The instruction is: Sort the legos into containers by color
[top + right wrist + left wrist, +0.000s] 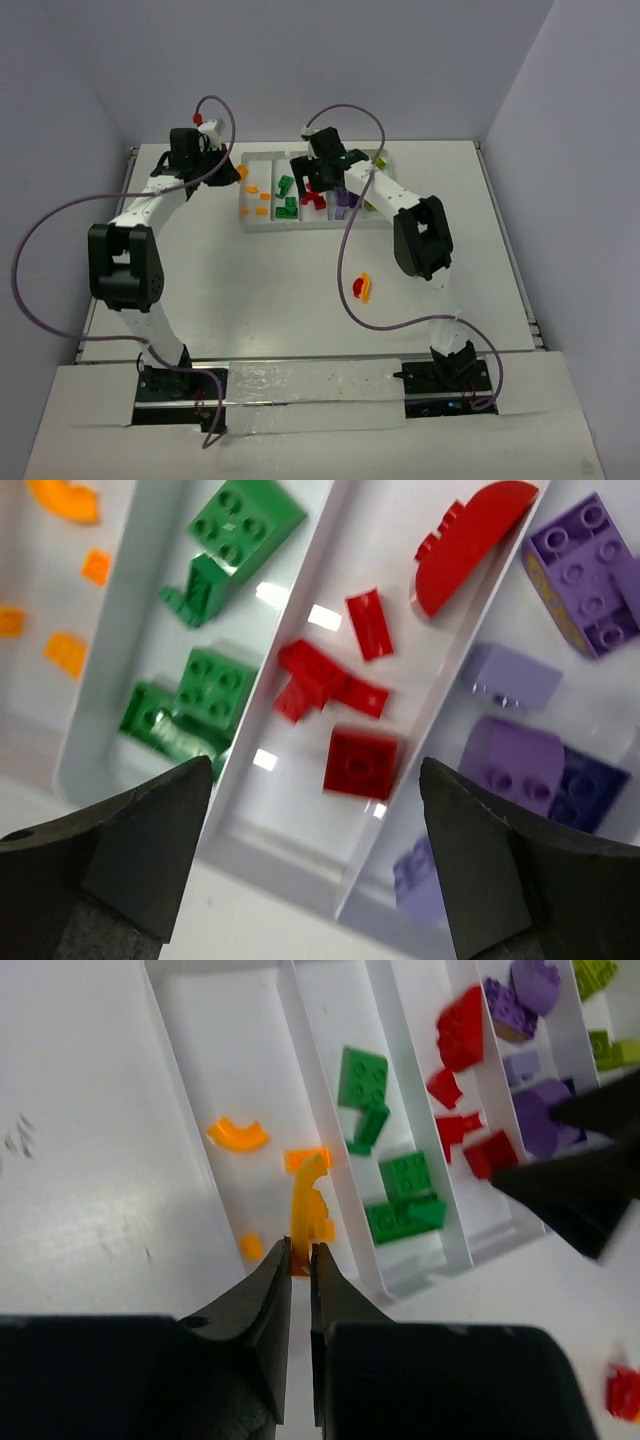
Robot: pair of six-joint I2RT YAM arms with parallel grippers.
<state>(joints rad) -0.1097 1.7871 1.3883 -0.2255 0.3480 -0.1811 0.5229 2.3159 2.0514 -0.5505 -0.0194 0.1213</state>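
The white tray (pixel 246 222) holds legos sorted by color in its containers: orange (pixel 238 1135), green (pixel 362 1076), red (pixel 468 542), purple (pixel 585 565) and lime (pixel 596 974). My left gripper (pixel 300 1256) is shut on a curved orange lego (pixel 306 1205) and hangs over the orange container, at the tray's left side (pixel 238 173). My right gripper (pixel 315 776) stands wide open above the red container (pixel 315 190). A square red brick (pixel 360 762), slightly blurred, lies below and between its fingers. A red and an orange lego (pixel 363 287) lie loose on the table.
Purple cables loop over both arms (pixel 40 240). Low white dividing walls (pixel 300 610) separate the compartments. The right gripper's black fingers (pixel 580 1180) show at the right in the left wrist view. A red piece (pixel 622 1390) lies on the table near that frame's corner.
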